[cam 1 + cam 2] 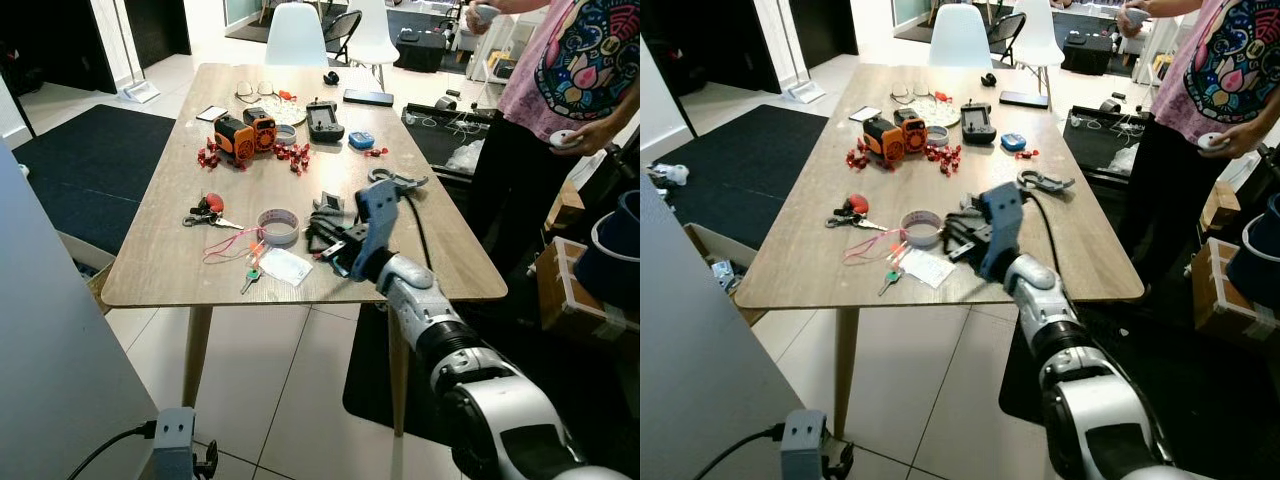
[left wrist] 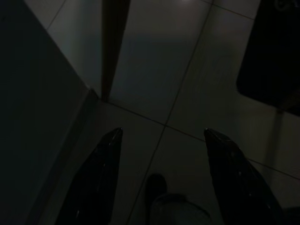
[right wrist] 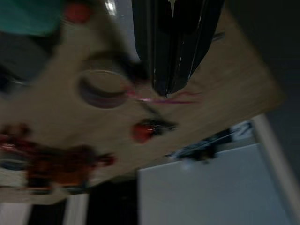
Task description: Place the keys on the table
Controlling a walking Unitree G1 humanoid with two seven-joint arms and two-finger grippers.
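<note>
Left gripper [image 2: 161, 183] hangs low over the dim floor tiles, fingers spread wide. On the wooden table [image 1: 180, 270], the key ring with a red ball lies to the left. Next come the keys [image 1: 250, 275] on a pink cord near the front edge, just beside the tape roll [image 1: 279, 226]. Right gripper [image 1: 320, 240] hovers past the roll, fingers pressed together, nothing between them. A person [image 1: 570, 80] stands at far right.
</note>
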